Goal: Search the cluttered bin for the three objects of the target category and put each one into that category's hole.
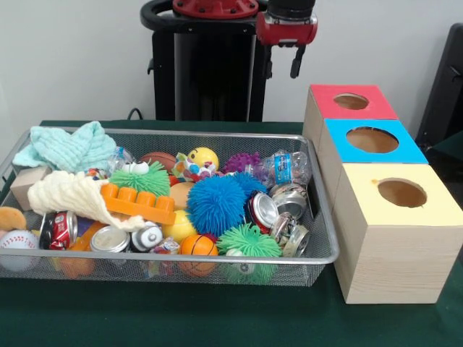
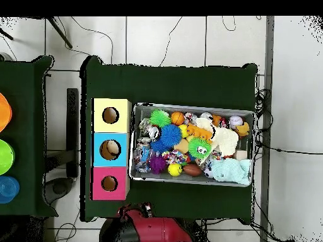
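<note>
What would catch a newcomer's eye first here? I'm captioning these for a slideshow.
The wire bin crammed with toys, above all the big spiky blue ball near its middle. Beside it stands a row of wooden boxes with red, blue and yellow holed tops. The tool hangs high behind the bin, holding nothing.

Wire bin [image 1: 318,254] (crammed with toys) beside three holed boxes [image 1: 391,238]

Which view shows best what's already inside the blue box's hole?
The overhead view: it looks straight down the blue box hole, where a pale object sits inside. The front view shows that box at a slant, so only the hole's dark inner wall is visible.
</note>
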### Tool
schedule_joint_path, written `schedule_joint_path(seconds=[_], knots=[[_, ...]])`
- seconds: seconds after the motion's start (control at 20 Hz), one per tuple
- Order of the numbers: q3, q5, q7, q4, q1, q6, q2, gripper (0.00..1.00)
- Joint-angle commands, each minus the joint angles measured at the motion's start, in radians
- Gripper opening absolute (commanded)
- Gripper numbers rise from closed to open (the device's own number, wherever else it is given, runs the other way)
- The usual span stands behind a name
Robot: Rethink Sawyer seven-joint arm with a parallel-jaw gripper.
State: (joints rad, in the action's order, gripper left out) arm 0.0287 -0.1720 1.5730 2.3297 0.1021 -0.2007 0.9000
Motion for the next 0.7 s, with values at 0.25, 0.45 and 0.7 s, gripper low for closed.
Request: schedule_joint_path(seconds=[0.25,0.45,0.7], knots=[[-0.018,-0.135,0.070,-0.128,0.009,0.128,-0.217,1.00],[-0.038,-0.177,0.062,-0.145,0.023,0.149,-0.236,1.00],[-0.053,-0.216,0.086,-0.152,0.025,0.220,-0.256,1.00]])
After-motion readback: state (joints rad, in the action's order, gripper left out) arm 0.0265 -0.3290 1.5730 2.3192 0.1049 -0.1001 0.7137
